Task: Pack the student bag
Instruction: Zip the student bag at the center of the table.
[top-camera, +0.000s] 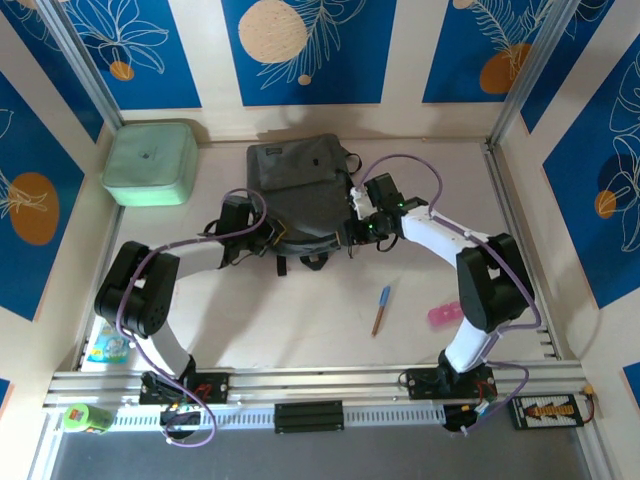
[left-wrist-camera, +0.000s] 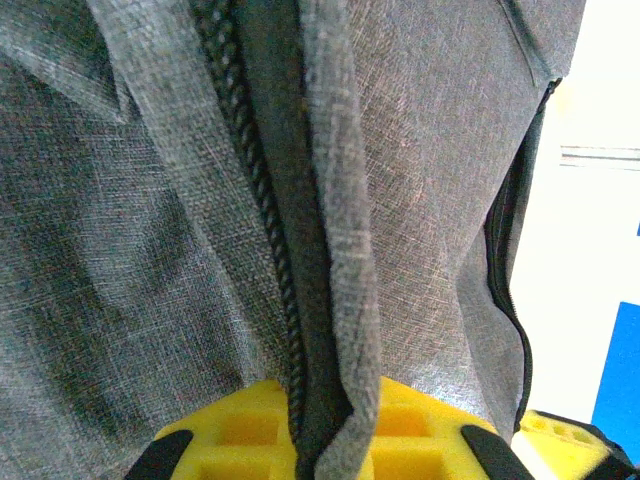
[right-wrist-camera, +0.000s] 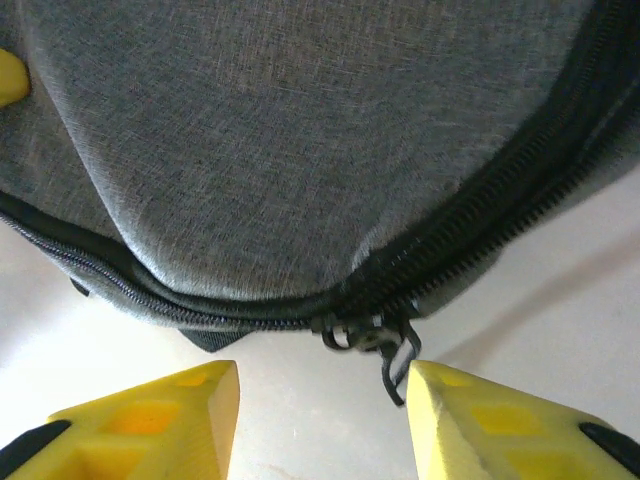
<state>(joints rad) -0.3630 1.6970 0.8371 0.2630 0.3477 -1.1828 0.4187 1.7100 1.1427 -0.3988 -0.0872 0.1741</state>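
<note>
At upper centre of the top view, the student bag (top-camera: 300, 185) lies on the surface (top-camera: 300, 320). My left jaws pinch its zipper-edge fold; my right jaws stand spread just short of the zipper pulls (right-wrist-camera: 372, 335). Unzipping seems in hand: next, close on one pull.

Left wrist view: the student bag (left-wrist-camera: 150, 250) runs past every picture edge but the right ahead of the left gripper (left-wrist-camera: 327, 440), and the pinched fold covers the inner faces of its pads (left-wrist-camera: 240, 430).

Right wrist view: the bag is cut off beyond the right gripper (right-wrist-camera: 320, 420), whose fingers (right-wrist-camera: 150, 420) are cropped at their rear.

Overhead: a colourful packet (top-camera: 108, 345) behind the left gripper lies partly under the left arm (top-camera: 140, 285). Its print is too small to read.
</note>
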